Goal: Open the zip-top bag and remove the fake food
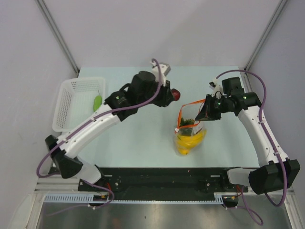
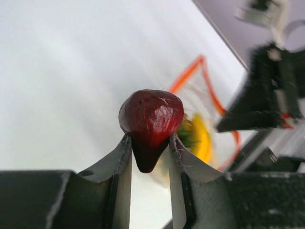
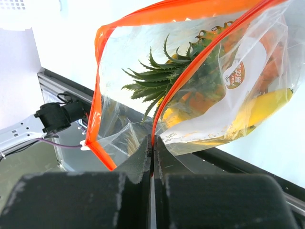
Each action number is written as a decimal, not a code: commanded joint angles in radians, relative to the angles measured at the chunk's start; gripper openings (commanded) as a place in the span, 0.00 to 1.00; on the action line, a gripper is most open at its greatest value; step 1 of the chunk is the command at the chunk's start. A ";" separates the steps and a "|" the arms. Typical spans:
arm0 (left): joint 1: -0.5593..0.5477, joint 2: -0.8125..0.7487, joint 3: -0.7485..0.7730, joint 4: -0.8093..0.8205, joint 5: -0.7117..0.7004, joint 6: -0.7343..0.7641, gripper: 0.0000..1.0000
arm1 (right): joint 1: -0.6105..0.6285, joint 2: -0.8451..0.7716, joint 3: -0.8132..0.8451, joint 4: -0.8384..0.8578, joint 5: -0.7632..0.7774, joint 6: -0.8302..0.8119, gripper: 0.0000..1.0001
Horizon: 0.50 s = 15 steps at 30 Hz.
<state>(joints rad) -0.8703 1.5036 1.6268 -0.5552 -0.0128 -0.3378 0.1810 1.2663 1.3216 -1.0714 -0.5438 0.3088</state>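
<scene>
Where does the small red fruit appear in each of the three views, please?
Top external: the red fruit is near the middle, at the tip of the left arm, just up and left of the zip-top bag.
Left wrist: the red fruit is at the centre, pinched between the left fingers.
Right wrist: not in it.
Shared landmark: the bag's orange zip strip, seen in all three.
</scene>
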 commanded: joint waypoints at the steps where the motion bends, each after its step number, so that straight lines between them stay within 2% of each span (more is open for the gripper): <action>1: 0.135 -0.147 -0.088 -0.006 -0.206 -0.013 0.00 | -0.002 -0.016 -0.002 0.014 0.001 -0.020 0.00; 3: 0.203 -0.218 -0.160 -0.034 -0.266 -0.049 0.00 | 0.002 -0.008 0.001 0.014 -0.007 -0.020 0.00; 4: 0.281 -0.244 -0.186 -0.046 -0.329 -0.067 0.00 | 0.002 -0.007 0.005 0.016 -0.008 -0.020 0.00; 6: 0.370 -0.298 -0.286 -0.058 -0.358 -0.116 0.01 | 0.014 -0.002 0.008 0.014 -0.010 -0.020 0.00; 7: 0.466 -0.348 -0.321 -0.055 -0.363 -0.127 0.04 | 0.015 -0.002 0.008 0.016 -0.010 -0.020 0.00; 9: 0.568 -0.382 -0.427 -0.051 -0.362 -0.165 0.05 | 0.021 0.002 0.008 0.014 -0.013 -0.022 0.00; 10: 0.665 -0.407 -0.456 -0.052 -0.354 -0.176 0.06 | 0.023 0.004 0.008 0.014 -0.013 -0.023 0.00; 15: 0.901 -0.422 -0.582 -0.054 -0.291 -0.204 0.06 | 0.031 0.002 0.005 0.008 -0.015 -0.027 0.00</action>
<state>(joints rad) -0.0978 1.1080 1.0992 -0.6102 -0.3206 -0.4904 0.2016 1.2697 1.3216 -1.0714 -0.5446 0.3016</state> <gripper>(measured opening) 0.336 0.010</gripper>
